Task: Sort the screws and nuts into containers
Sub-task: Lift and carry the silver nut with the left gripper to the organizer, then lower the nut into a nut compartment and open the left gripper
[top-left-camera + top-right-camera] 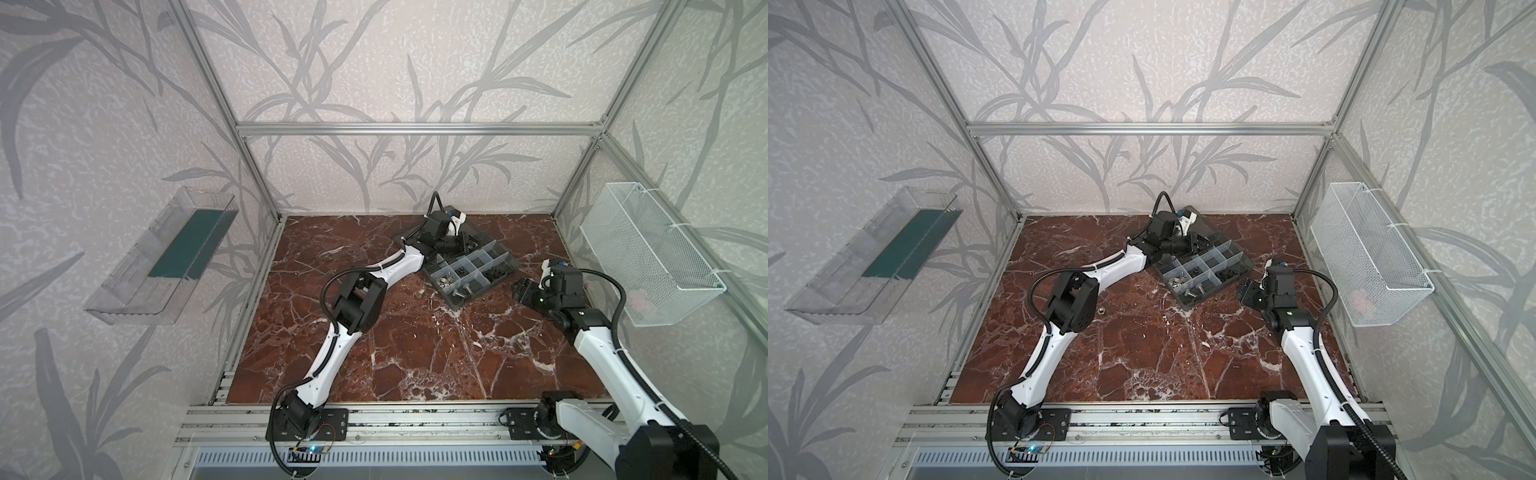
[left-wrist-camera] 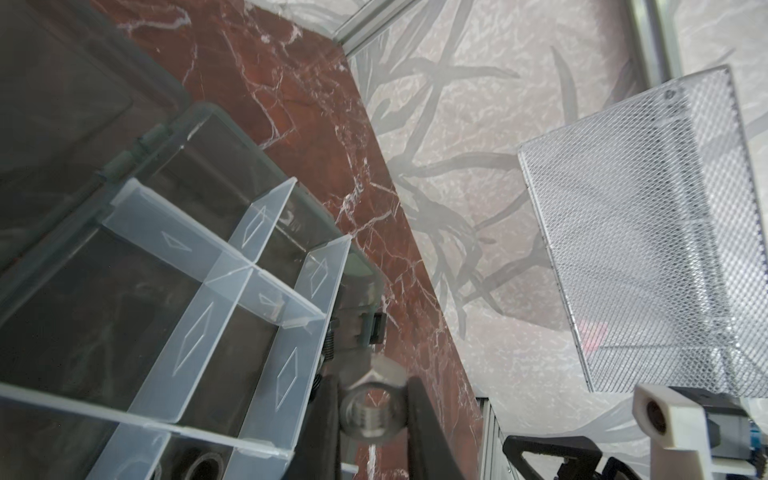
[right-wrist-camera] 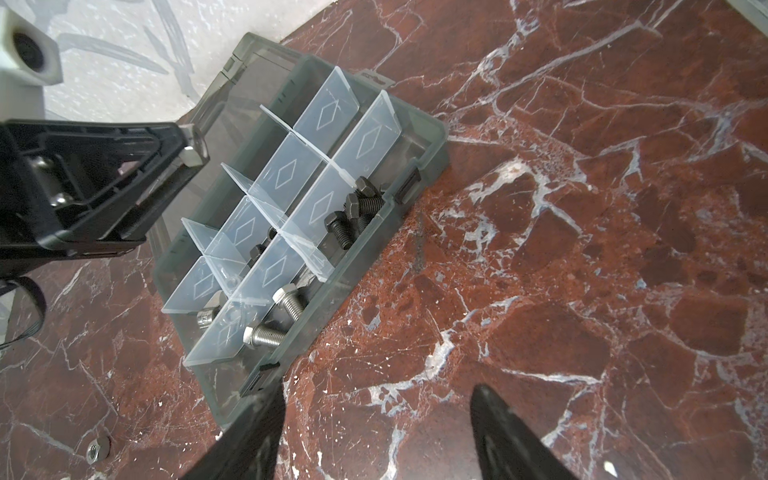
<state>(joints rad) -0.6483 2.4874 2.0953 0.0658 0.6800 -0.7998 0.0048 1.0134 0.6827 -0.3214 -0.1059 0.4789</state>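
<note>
The smoky-grey organiser box (image 1: 478, 260) (image 1: 1209, 263) lies open at the back of the marble table, and pale dividers (image 2: 195, 332) split it into containers. Over its far compartments, my left gripper (image 2: 372, 386) (image 1: 457, 242) is shut on a silver nut (image 2: 371, 409) (image 3: 194, 146). Black screws (image 3: 357, 208) fill one front compartment and silver screws (image 3: 270, 330) another. A loose nut (image 1: 1100, 309) (image 3: 96, 451) lies on the table left of the box. My right gripper (image 3: 374, 399) (image 1: 524, 291) hangs open and empty over bare marble, right of the box.
The box's flat lid (image 2: 62, 104) lies open behind it, under the left wrist. A white wire-mesh basket (image 1: 648, 257) hangs on the right wall and a clear plastic tray (image 1: 166, 257) on the left wall. Aluminium frame posts (image 1: 577, 174) stand at the table's corners.
</note>
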